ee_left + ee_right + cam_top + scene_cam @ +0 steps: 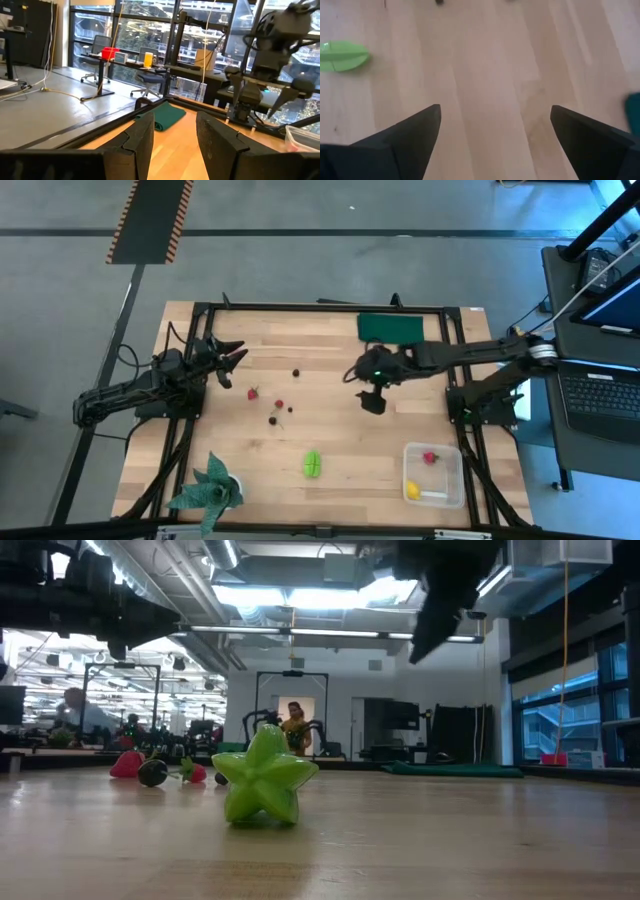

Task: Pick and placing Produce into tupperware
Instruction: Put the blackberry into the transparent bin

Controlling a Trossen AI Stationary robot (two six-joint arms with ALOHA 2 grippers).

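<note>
Right claw [372,402] open, tupperware [306,140] cropped.

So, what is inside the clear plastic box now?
The high view shows two pieces in the clear plastic box: a red berry near the far side and a yellow lemon-like fruit at the near left corner. Nothing covers the box, so its floor is fully visible.

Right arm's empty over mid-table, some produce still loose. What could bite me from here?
1. The starfruit is ridged, so the open right gripper may slip off it.
2. The berries lie close together; grabbing one may knock another away.
3. The tupperware sits near the table's corner and could get nudged during a drop.
</note>
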